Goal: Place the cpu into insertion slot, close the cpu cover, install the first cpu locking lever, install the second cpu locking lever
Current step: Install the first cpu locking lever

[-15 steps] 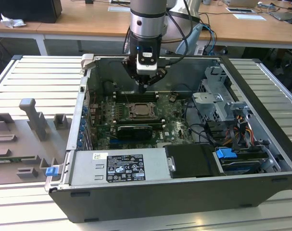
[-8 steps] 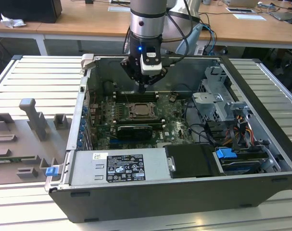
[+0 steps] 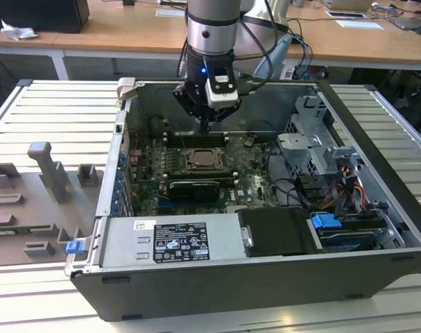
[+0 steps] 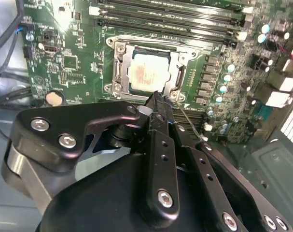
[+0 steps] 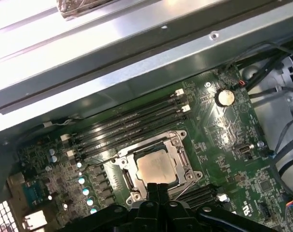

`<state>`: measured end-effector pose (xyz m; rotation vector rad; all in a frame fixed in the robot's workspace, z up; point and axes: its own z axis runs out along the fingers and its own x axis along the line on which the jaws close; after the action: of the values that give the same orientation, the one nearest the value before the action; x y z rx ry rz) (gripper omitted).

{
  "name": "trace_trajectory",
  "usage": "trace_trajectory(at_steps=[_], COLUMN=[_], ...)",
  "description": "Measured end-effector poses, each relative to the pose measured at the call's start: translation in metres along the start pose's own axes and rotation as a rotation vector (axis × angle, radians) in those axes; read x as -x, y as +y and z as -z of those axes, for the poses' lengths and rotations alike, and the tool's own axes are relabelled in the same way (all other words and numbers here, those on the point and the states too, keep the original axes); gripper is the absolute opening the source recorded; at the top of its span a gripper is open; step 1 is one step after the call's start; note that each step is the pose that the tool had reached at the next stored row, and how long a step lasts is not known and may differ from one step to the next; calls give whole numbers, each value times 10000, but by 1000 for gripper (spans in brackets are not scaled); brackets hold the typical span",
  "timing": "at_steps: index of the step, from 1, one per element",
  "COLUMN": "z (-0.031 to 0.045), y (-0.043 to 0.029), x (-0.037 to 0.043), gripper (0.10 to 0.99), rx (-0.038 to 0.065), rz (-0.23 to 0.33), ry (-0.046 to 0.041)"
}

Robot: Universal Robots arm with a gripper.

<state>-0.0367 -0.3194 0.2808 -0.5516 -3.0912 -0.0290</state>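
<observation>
The cpu shows its pale metal top in the socket on the green motherboard, also seen as cpu and cpu. The cpu cover lies flat around it as a silvery frame, cover. My gripper hangs just above the socket's edge, fingers pressed together with nothing visible between them. It appears as gripper over the socket's far side and gripper. A thin metal lever runs out from the socket corner beside the fingertips.
Memory slots lie behind the socket. The case walls ring the board. A power supply sits at the front, a drive cage and cables at the exterior view's right. A grey fixture stands outside the case.
</observation>
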Motion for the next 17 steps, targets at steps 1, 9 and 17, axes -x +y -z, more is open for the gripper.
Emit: trace_trajectory(at_steps=[1,9,17], z=[0,-9,-10], y=[0,0,0], x=[0,0,0], gripper=[106,106,106], rx=[-1,-13,-22], rz=[147,2591,4355], ry=[3,47,78])
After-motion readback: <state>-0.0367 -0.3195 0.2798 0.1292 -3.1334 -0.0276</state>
